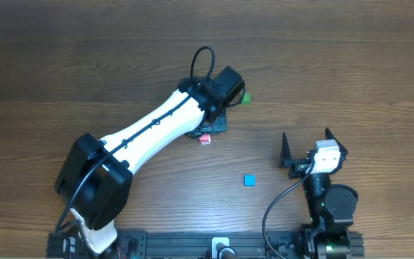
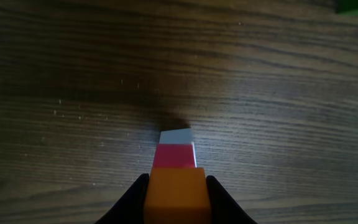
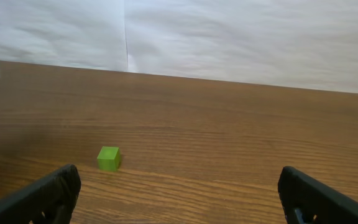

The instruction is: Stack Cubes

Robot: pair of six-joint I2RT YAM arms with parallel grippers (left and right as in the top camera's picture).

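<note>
- Jaws of the left gripper are clamped on an orange cube; the right gripper is spread wide, holding nothing.
- Left wrist view shows a red cube and a pale grey cube touching, just past the orange one.
- Top view shows a blue cube at lower centre and a green cube at upper centre.
- Left arm stretches diagonally from lower left to upper centre; right arm sits folded at lower right.

The left arm is clad in white shells with black joints, and a black cable is looped at its wrist. The right claw is formed of black pointed fingers.
</note>
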